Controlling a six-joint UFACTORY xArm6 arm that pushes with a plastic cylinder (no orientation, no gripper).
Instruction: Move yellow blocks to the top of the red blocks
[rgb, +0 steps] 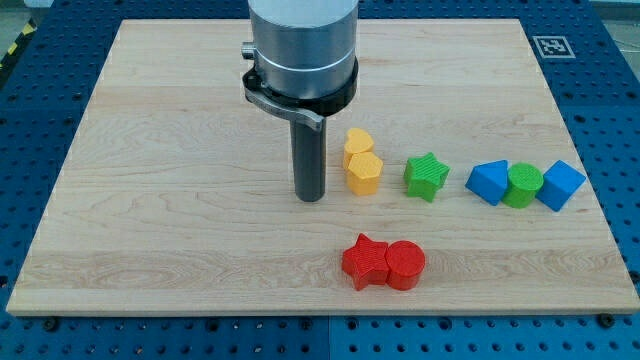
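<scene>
Two yellow blocks touch near the board's middle: a yellow heart-like block (357, 142) above a yellow hexagon (364, 172). Two red blocks touch lower down: a red star (365, 262) on the left and a red cylinder (405, 265) on the right. My tip (311, 196) rests on the board just left of the yellow hexagon, a small gap apart, and above and to the left of the red blocks.
A green star (426, 176) lies right of the yellow blocks. Further right a blue block (489, 182), a green cylinder (523, 185) and a blue cube (560, 185) stand in a touching row. The wooden board (150, 200) ends at blue perforated table.
</scene>
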